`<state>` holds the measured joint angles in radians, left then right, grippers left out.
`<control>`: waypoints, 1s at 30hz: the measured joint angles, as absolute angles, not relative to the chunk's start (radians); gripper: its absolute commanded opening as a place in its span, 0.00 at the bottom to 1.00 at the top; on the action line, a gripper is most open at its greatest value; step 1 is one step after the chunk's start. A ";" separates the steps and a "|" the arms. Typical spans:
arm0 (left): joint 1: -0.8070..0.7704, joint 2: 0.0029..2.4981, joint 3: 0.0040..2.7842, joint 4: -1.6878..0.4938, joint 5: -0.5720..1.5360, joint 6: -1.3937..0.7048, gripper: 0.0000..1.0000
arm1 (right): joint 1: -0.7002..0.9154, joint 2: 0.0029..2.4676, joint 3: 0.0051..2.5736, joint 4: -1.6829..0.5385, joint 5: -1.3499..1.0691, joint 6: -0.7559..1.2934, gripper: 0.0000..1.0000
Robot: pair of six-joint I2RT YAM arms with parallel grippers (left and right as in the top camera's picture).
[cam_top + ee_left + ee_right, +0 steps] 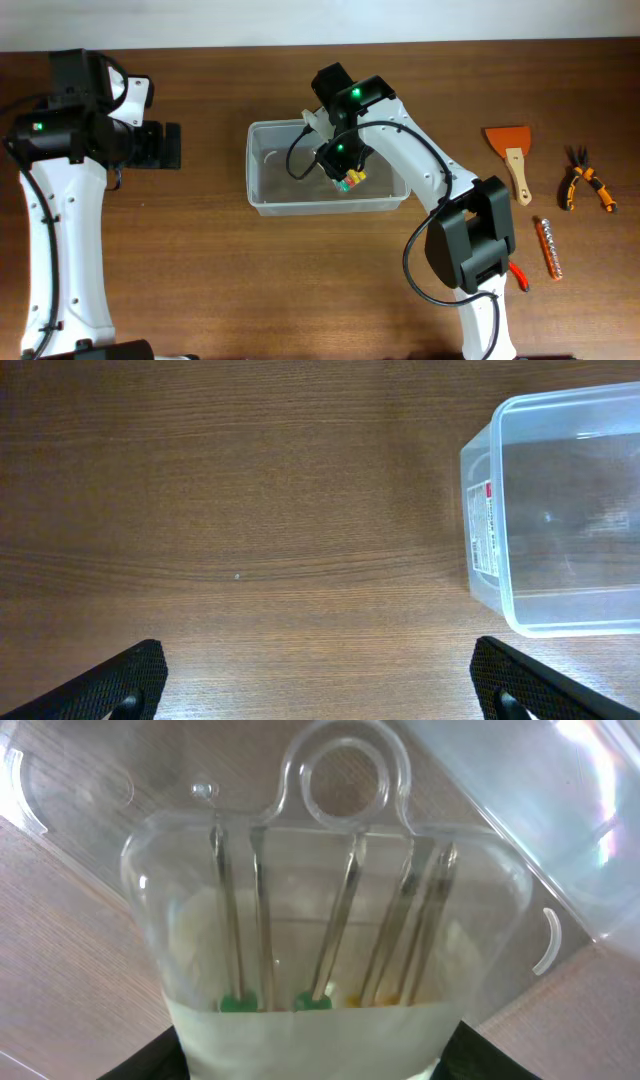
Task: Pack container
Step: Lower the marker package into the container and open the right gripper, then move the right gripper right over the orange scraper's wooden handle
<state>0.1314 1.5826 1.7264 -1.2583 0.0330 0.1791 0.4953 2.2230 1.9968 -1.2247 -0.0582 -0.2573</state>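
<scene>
Right hand letting go of clear screwdriver pack over container, left hand spread apart, empty

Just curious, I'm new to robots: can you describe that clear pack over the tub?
The clear pack is a see-through plastic blister with a round hanging loop at one end. Inside lie five thin metal shafts side by side, with green and yellow handle ends. It sits between the right gripper's fingers, over the open container, loop end pointing away from the wrist.

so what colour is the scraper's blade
Orange scraper blade; overhead view shows it best.
</scene>
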 measured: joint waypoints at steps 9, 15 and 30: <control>0.131 1.583 1.726 -1.269 0.033 0.179 0.99 | 0.495 2.223 1.997 -1.224 -0.062 -0.253 0.72; 0.131 1.583 1.726 -1.274 0.033 0.179 0.99 | 0.495 2.223 1.997 -1.217 -0.065 -0.253 0.83; 0.131 1.583 1.726 -1.276 0.033 0.179 0.99 | 0.349 2.216 2.476 -1.518 -0.076 -0.052 0.98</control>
